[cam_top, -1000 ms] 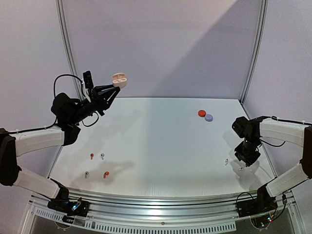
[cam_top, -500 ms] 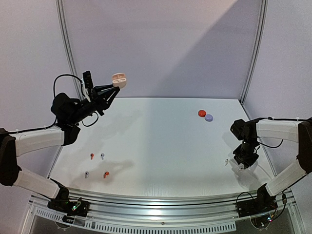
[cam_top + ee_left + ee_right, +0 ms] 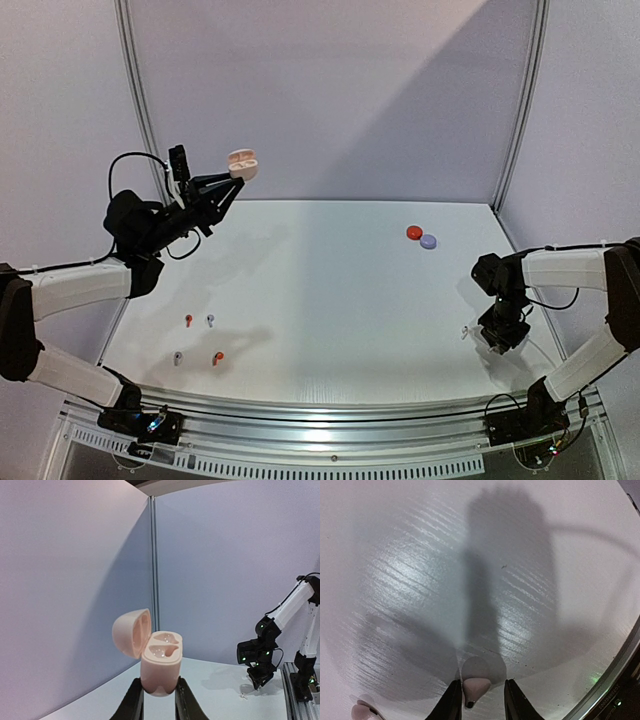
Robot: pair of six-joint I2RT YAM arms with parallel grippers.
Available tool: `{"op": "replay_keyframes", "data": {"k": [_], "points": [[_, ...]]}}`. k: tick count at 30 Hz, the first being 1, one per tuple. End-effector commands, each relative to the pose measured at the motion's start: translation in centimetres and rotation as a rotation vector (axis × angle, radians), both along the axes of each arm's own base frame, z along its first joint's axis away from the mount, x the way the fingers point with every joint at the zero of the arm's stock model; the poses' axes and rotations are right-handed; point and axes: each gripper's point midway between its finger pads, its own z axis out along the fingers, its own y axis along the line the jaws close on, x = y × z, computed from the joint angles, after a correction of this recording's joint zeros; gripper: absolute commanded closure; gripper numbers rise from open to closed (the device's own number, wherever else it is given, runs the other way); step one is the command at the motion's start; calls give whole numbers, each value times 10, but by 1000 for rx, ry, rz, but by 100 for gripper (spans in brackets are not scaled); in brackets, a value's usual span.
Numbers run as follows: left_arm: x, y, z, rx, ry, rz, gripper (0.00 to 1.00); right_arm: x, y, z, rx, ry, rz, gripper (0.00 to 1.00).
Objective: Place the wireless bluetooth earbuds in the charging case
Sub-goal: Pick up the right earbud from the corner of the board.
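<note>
The left gripper (image 3: 238, 176) is raised high over the back-left corner of the table (image 3: 320, 290). Its jaws are clenched on the base of a pink case (image 3: 160, 665). The case stands upright between the fingers (image 3: 134, 704). Its lid is hinged open to the left, and two moulded wells show in the body.

Far below those jaws and nearer the front edge, four buds lie on the table in a loose square. A red bud (image 3: 188, 319) lies beside a pale bud (image 3: 210, 319). In front of them are a grey bud (image 3: 177, 357) and a second red bud (image 3: 217, 357). All four are well apart from both grippers.

Toward the back right, a round red case (image 3: 414, 232) sits just beside a lavender case (image 3: 429, 241). Both are well away from either pair of jaws.

On the right, the right gripper (image 3: 500, 338) is down at the table surface near the right edge. In its wrist view a white bud (image 3: 475, 680) lies on the table between the jaws. It is close against the finger on the left of that view, with a clear gap to the other finger. The jaws stand apart and are not gripping it. A second white bud (image 3: 362, 711) lies outside the jaws, beyond the left-hand finger at the bottom corner of that view.
</note>
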Motion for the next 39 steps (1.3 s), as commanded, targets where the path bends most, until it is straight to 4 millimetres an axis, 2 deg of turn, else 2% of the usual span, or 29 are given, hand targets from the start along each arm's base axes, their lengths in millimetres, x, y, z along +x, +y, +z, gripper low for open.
{"op": "replay_keyframes", "data": {"k": [1, 13, 17, 22, 27, 34, 36, 38, 39], "points": [[0, 4, 5, -2, -9, 5, 100, -3, -2, -11, 0, 4, -12, 73], [-2, 5, 5, 1, -13, 7, 100, 1, -1, -12, 5, -5, 20, 90], [-2, 5, 4, 5, -13, 7, 100, 5, -3, -7, -12, -7, 53, 99], [-2, 5, 3, 9, -18, 7, 100, 16, -10, 4, -66, -12, 141, 100], [-2, 4, 3, 13, -21, 8, 100, 37, -12, 24, -119, -69, 231, 100], [-3, 5, 3, 19, -33, 12, 100, 62, 15, 22, -104, -150, 402, 100], [-3, 5, 3, 22, -35, 14, 100, 74, 26, 36, -150, -194, 483, 100], [-3, 5, 2, 23, -35, 16, 100, 90, 41, 57, -199, -264, 575, 100], [-3, 5, 2, 23, -33, 15, 100, 97, 56, 69, -207, -307, 636, 100]]}}
